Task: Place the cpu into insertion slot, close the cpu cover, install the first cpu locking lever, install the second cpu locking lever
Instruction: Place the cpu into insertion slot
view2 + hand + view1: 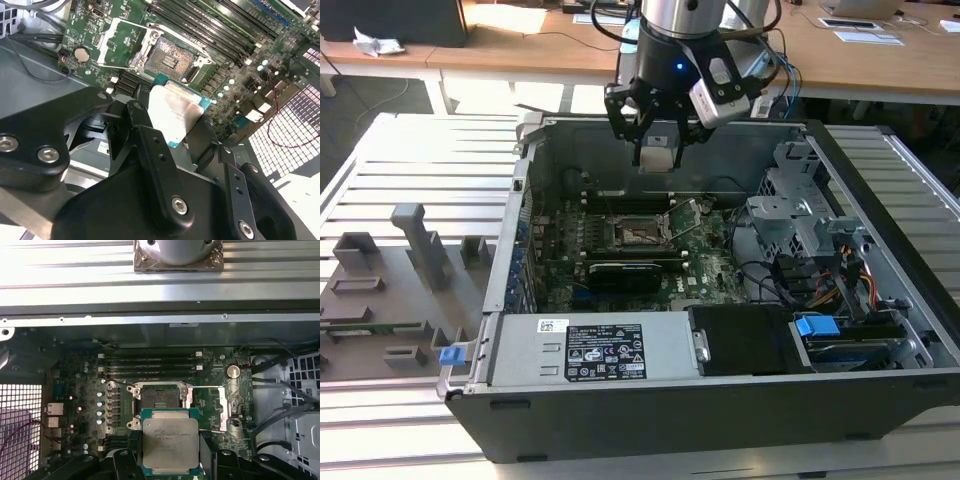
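Observation:
My gripper [658, 150] hangs inside the open computer case, above the motherboard [705, 270], and is shut on the cpu [658, 142]. The cpu [170, 442] is a flat square chip with a dull silver top on a green edge, held by two opposite sides between the black fingers [126, 462]. In both wrist views it hovers just off the empty insertion slot [160, 397], not over its centre. The slot [167, 57] shows bare contacts. The cpu cover [220, 407], a thin silvery frame [116, 47], stands swung open beside the slot. Thin wire levers rise next to it.
The case walls [520, 200] ring the board. A long black card [630, 272] lies near the slot in the exterior view, with a grey power supply [585, 350] in front. A metal drive cage [800, 215] and cables are at that view's right. Grey fixtures [380, 290] stand outside at its left.

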{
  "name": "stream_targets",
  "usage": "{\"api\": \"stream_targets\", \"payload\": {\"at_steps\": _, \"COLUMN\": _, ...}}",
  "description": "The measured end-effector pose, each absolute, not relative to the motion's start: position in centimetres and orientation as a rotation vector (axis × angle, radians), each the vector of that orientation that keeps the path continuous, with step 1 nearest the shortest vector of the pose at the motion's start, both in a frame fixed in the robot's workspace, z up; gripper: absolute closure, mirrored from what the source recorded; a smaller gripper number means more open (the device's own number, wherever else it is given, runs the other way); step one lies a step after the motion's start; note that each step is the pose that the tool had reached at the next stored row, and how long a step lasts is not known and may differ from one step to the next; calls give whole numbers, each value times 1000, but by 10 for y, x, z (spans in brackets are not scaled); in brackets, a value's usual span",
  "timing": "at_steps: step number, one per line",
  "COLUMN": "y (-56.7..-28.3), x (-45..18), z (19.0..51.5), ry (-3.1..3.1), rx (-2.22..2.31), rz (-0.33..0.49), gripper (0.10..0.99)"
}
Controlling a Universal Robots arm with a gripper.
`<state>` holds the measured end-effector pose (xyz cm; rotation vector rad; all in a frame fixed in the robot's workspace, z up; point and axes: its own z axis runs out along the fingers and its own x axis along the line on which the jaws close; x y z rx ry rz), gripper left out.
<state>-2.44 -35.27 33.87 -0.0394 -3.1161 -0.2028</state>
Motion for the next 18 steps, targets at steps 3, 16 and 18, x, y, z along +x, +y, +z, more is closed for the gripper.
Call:
{"api": "stream_targets", "payload": {"at_steps": 3, "y": -353, "x": -24, "z": 335, "ry": -3116, "rx": -39, "rz": -203, "gripper": 545}}
{"api": "stream_targets", "payload": {"at_steps": 16, "y": -353, "x": -24, "z": 313, "ry": -3116, "rx": -39, "rz": -203, "gripper": 545}}
{"api": "stream_targets", "payload": {"at_steps": 18, "y": -353, "x": -24, "z": 310, "ry": -3116, "rx": -39, "rz": -202, "gripper": 545}}
